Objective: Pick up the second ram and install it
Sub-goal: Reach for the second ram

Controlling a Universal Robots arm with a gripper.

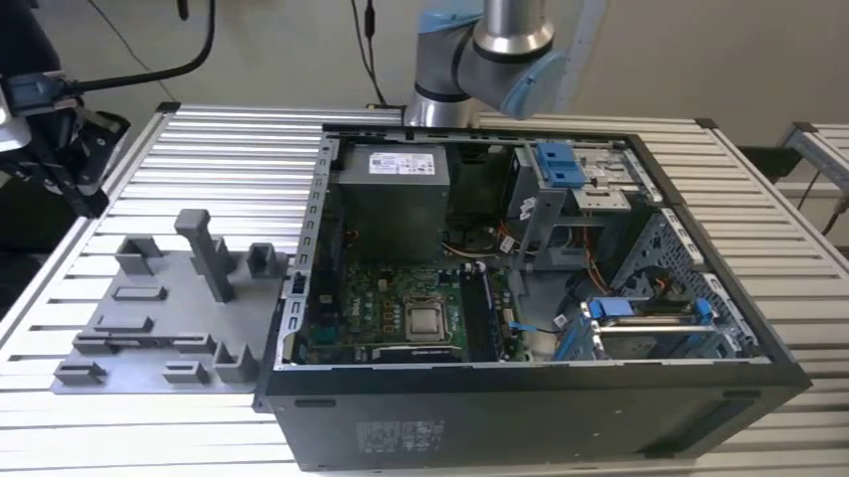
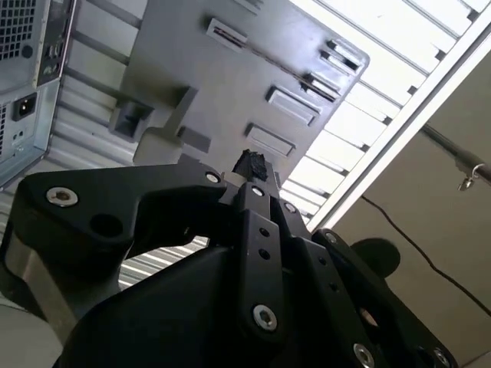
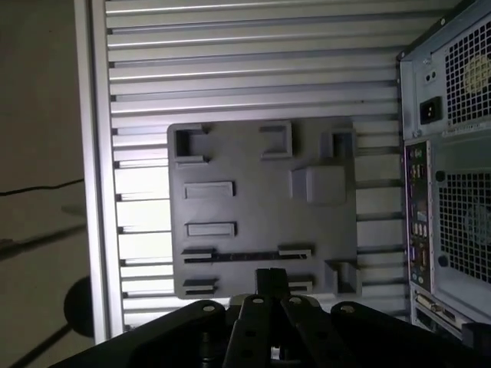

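Note:
The second ram (image 3: 245,255) shows as a thin dark strip standing on edge between two small blocks of the grey holder tray (image 3: 253,207). In both wrist views my gripper (image 3: 270,279) hangs above the tray with its black fingertips (image 2: 252,164) together and nothing between them. It is high over the tray's edge, next to the ram strip and well above it. In the exterior view the gripper (image 1: 80,189) is the black assembly at the far left, above the holder tray (image 1: 159,308). The motherboard's long black slots (image 1: 484,308) lie inside the open computer case (image 1: 531,397).
The case lies on its side on the ribbed aluminium table (image 1: 226,159), right of the tray, with the grey power-supply box (image 1: 392,199) and blue drive brackets (image 1: 558,164) inside. Its rear panel (image 3: 449,192) stands beside the tray. The arm's base (image 1: 458,60) rises behind the case.

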